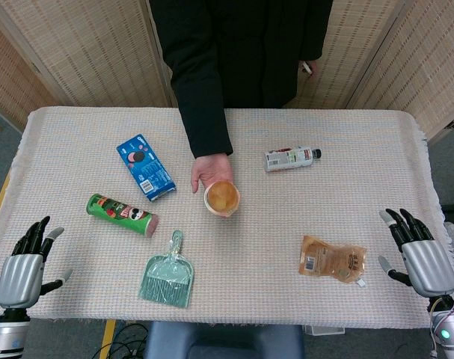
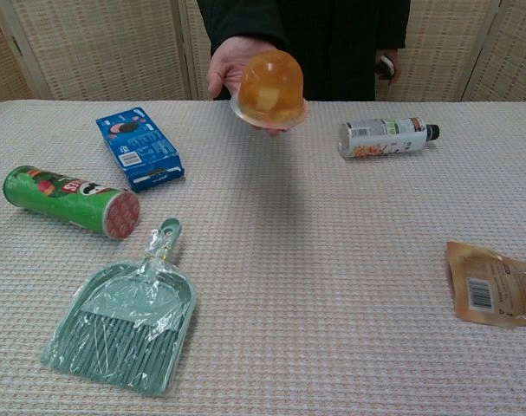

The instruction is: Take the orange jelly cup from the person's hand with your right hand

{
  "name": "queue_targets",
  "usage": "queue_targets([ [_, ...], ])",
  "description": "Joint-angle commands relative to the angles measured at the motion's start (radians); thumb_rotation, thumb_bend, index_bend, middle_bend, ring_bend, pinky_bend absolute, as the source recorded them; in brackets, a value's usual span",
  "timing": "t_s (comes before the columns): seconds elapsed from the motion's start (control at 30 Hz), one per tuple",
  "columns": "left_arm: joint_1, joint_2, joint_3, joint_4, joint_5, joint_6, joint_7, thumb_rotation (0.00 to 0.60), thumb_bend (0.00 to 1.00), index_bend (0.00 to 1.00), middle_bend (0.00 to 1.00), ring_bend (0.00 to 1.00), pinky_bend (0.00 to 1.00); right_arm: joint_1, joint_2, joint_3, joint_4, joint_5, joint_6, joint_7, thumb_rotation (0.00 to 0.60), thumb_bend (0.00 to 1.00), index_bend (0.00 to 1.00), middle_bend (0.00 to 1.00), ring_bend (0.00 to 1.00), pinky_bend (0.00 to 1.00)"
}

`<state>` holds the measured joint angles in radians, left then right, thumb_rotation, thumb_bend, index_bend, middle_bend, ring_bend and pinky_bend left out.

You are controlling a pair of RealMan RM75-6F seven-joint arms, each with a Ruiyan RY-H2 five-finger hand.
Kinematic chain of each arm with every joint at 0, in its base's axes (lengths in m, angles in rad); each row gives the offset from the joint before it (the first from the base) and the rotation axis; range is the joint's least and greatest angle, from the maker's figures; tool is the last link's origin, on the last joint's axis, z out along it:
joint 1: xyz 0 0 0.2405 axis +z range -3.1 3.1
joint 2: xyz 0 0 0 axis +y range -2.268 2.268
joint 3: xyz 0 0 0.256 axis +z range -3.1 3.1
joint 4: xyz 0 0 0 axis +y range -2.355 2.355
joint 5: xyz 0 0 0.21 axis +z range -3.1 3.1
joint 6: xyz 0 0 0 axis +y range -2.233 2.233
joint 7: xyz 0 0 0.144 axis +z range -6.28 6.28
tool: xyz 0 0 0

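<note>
A person's hand (image 1: 206, 170) (image 2: 226, 62) holds out the orange jelly cup (image 1: 222, 197) (image 2: 270, 87) above the middle of the table. The cup is a clear dome with orange jelly inside. My right hand (image 1: 419, 251) hovers over the table's right front edge, fingers apart and holding nothing, far right of the cup. Over the left front edge hovers my left hand (image 1: 26, 261), also open and empty. Neither hand shows in the chest view.
On the cloth-covered table (image 1: 286, 224) lie a blue cookie box (image 1: 145, 167) (image 2: 139, 147), a green chip can (image 1: 122, 214) (image 2: 70, 201), a teal dustpan (image 1: 168, 273) (image 2: 124, 322), a small bottle (image 1: 291, 158) (image 2: 387, 137) and a brown snack pouch (image 1: 332, 259) (image 2: 496, 284).
</note>
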<state>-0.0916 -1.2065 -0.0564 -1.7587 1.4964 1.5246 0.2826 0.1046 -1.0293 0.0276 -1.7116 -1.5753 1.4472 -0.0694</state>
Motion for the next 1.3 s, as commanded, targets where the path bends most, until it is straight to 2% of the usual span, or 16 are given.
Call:
queue_targets([
  [0.03,-0.002,-0.002,0.000,0.001,0.001,-0.002,0.002,0.600,0.22,0.19,0.03,0.05,0.21,0.002,-0.002,0.002,0.000,-0.004,0.003,0.001,0.600,0.33,0.00,0.07,0.01,0.12],
  [0.2,-0.008,-0.007,-0.003,-0.001,0.001,-0.007,0.011,0.600,0.22,0.19,0.03,0.05,0.21,0.011,-0.005,0.006,-0.001,-0.028,0.010,0.004,0.600,0.33,0.00,0.07,0.01,0.12],
  [0.37,-0.012,-0.008,-0.001,-0.002,0.002,-0.015,0.017,0.600,0.22,0.19,0.03,0.05,0.21,0.060,0.005,0.008,-0.026,-0.066,-0.043,0.030,0.600,0.33,0.00,0.07,0.01,0.12],
  [0.5,-0.011,-0.005,0.000,-0.001,0.007,-0.010,0.011,0.600,0.22,0.19,0.03,0.05,0.21,0.150,0.007,0.037,-0.069,-0.101,-0.130,0.019,0.600,0.33,0.00,0.07,0.01,0.12],
  [0.67,-0.006,0.001,0.005,0.002,0.011,-0.006,0.000,0.600,0.22,0.19,0.03,0.05,0.21,0.288,-0.015,0.097,-0.109,-0.090,-0.279,0.008,0.600,0.33,0.00,0.07,0.01,0.12],
  [0.87,0.008,0.013,0.014,0.001,0.018,0.010,-0.021,0.600,0.22,0.19,0.03,0.05,0.21,0.464,-0.114,0.183,-0.120,-0.002,-0.462,-0.096,0.600,0.29,0.00,0.07,0.01,0.12],
  [1.13,0.030,0.028,0.022,0.004,0.016,0.031,-0.042,0.600,0.22,0.19,0.03,0.05,0.21,0.628,-0.259,0.273,-0.073,0.149,-0.574,-0.192,0.600,0.12,0.00,0.05,0.01,0.15],
  [1.3,0.037,0.038,0.037,0.005,0.024,0.024,-0.082,0.600,0.22,0.19,0.03,0.05,0.21,0.711,-0.342,0.304,-0.006,0.233,-0.602,-0.261,0.600,0.10,0.00,0.05,0.01,0.19],
])
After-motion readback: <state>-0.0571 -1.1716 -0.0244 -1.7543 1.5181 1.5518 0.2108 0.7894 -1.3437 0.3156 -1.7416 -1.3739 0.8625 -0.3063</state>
